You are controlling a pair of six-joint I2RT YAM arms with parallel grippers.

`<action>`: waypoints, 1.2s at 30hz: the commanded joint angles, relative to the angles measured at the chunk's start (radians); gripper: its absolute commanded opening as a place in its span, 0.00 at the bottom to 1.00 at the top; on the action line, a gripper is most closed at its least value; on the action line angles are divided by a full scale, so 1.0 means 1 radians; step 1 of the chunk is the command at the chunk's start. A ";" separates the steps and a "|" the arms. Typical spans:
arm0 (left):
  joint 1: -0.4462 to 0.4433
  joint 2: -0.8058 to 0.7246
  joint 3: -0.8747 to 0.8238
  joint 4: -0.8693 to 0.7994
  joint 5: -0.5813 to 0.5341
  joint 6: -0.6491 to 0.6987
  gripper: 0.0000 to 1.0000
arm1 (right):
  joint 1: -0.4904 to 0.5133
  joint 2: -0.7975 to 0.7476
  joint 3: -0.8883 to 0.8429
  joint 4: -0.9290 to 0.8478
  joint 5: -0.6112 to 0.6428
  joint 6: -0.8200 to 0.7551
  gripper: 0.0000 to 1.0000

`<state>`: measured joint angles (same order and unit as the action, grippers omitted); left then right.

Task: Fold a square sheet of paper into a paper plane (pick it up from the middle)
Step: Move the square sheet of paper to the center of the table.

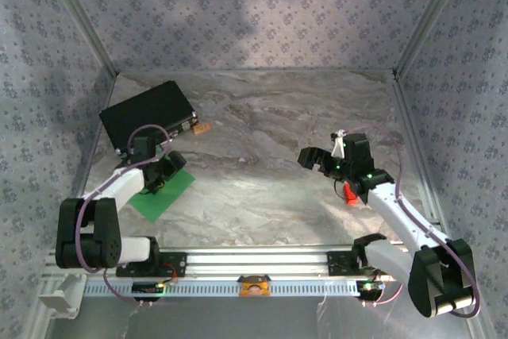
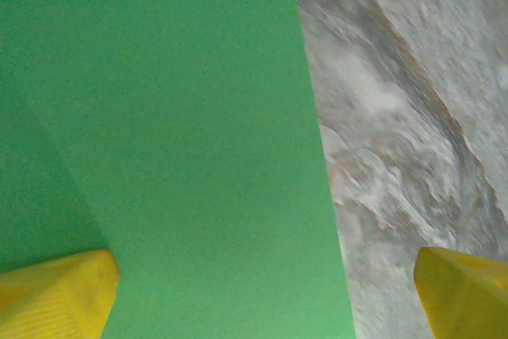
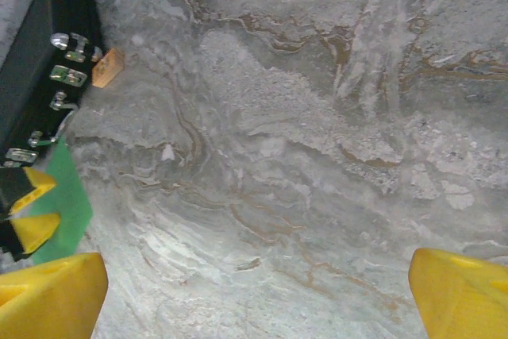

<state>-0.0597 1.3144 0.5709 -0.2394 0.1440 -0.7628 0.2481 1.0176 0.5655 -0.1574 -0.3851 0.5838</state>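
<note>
The square sheet of paper is bright green and lies flat, with no fold, on the marble table at the near left. My left gripper hangs low over it, open, with nothing between its fingers. In the left wrist view the sheet covers the left two thirds, and its right edge runs down between my yellow fingertips. My left gripper stands astride that edge. My right gripper hovers open over bare table at the right, well away from the sheet. Its jaws hold nothing.
A black rectangular case lies at the back left, just beyond the sheet, with a small tan piece at its right end. A small red block sits under the right arm. Metal frame rails and patterned walls bound the table.
</note>
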 commanded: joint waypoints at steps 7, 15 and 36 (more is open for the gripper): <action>-0.322 0.040 -0.055 0.047 0.015 -0.101 0.96 | -0.021 -0.023 -0.018 0.049 -0.073 0.062 0.99; -0.635 0.270 0.099 0.114 -0.036 -0.149 0.96 | -0.020 -0.030 -0.034 0.004 -0.008 0.082 0.99; -0.695 0.341 0.346 -0.006 -0.143 -0.064 1.00 | -0.007 -0.029 -0.076 0.091 -0.053 0.096 0.99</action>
<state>-0.7639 1.6608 0.8993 -0.2031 0.0116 -0.8356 0.2325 0.9752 0.4870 -0.0826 -0.4168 0.6666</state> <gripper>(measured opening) 0.996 0.991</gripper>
